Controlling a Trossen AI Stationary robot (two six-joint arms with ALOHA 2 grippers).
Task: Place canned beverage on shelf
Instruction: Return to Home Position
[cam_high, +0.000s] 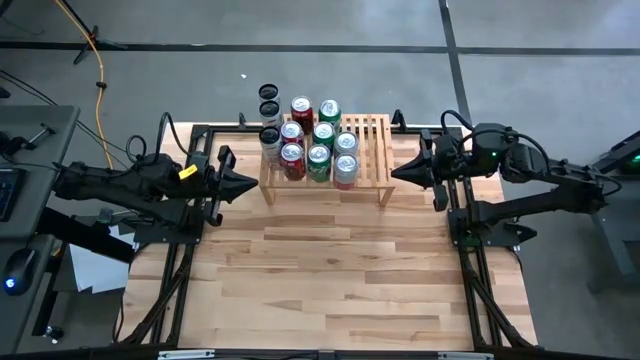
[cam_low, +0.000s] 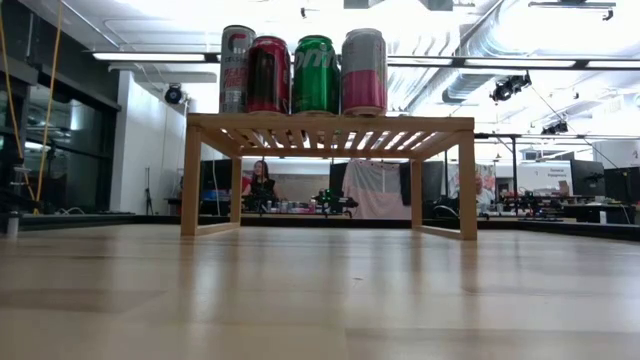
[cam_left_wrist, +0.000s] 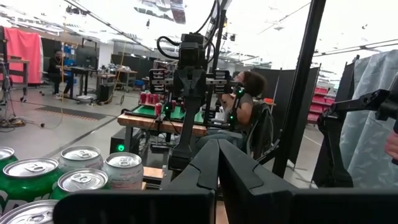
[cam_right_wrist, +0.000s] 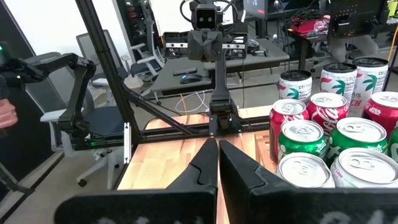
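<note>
I am holding both of my arms high over the far part of the table (cam_high: 330, 270), one at each end of the shelf (cam_high: 372, 140). My left gripper (cam_high: 252, 186) is pointing right, toward the near left corner of the shelf, and it is staying close beside that corner. Its fingers (cam_left_wrist: 205, 167) are pressing together and holding nothing. My right gripper (cam_high: 395, 173) is pointing left, toward the right end of the shelf, just beside it. Its fingers (cam_right_wrist: 202, 167) are also closing to a very thin gap, with nothing between them.

The shelf is standing at the far middle of the table, between my two grippers. The cans are standing upright on its top in four rows going from near to far. The white cans (cam_high: 270, 137) are making the left row, the red cans (cam_high: 292, 158) are coming next, then the green cans (cam_high: 318, 160), and then two pink-white cans (cam_high: 345, 168). The cans are touching or almost touching each other. To the right of the pink-white cans, the bare slats are showing.

Behind the table, a person (cam_low: 262, 185) is sitting in the room.
</note>
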